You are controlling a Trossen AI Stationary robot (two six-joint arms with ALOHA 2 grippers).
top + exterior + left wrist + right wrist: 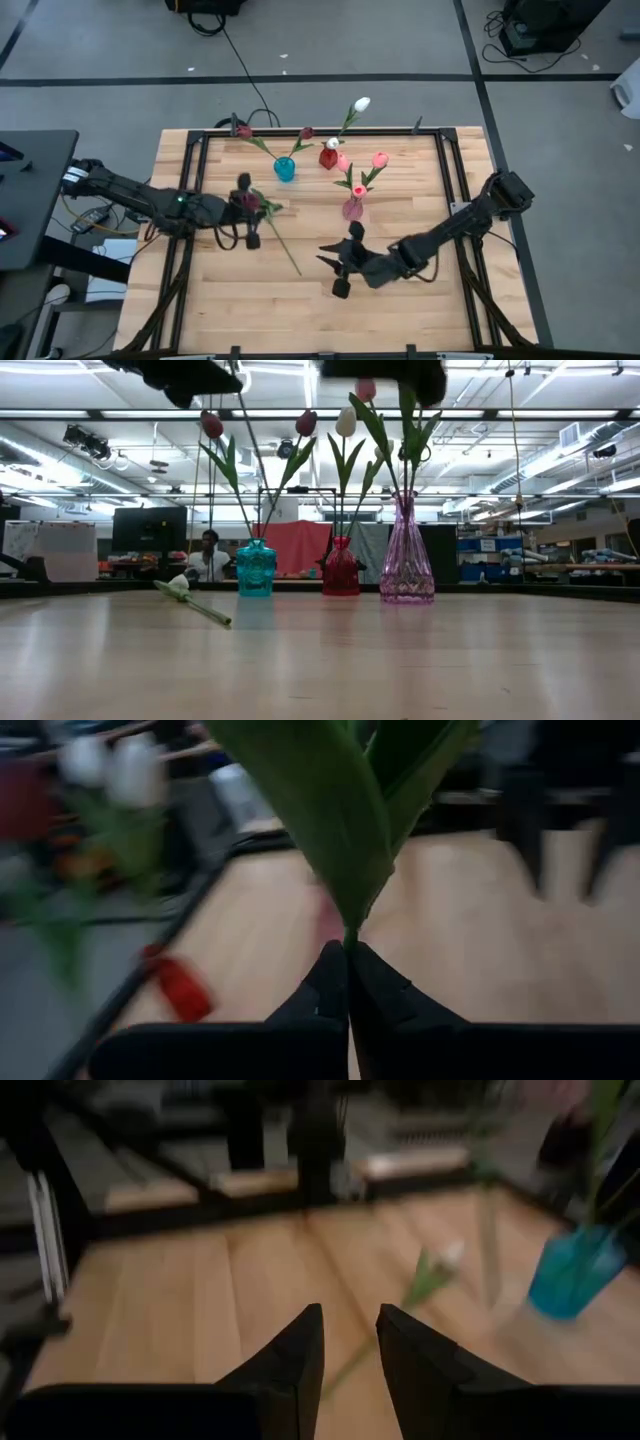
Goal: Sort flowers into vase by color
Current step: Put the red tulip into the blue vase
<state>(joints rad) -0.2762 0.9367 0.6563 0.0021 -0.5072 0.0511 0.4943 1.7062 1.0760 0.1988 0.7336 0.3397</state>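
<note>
My left gripper (pixel 250 207) is shut on a dark maroon tulip (pixel 252 200) high above the table's left half. Its green leaves (pixel 340 810) rise past the fingers in the left wrist view. My right gripper (pixel 338 266) is open and empty over the table's middle, and also shows in its own wrist view (pixel 350 1350). A white tulip (pixel 190 600) lies flat on the table, its stem (pixel 285 250) running toward the near edge. The blue vase (pixel 285 168) holds maroon tulips, the red vase (pixel 328 157) white ones and the pink vase (pixel 352 208) pink ones. My left gripper pinches the maroon tulip's thin stem (pixel 348 935) between its two fingers, just below where the leaves start. The leaves point away from the fingers. The stem behind the fingertips is hidden by the fingers. The low view shows nothing of it touching the table.
The three vases stand in a row at the table's far middle. A dark frame (pixel 200 150) runs along the table's far and side edges. A person (pixel 208 555) sits in the room beyond the table. Bare wood (pixel 230 310) lies toward the near edge.
</note>
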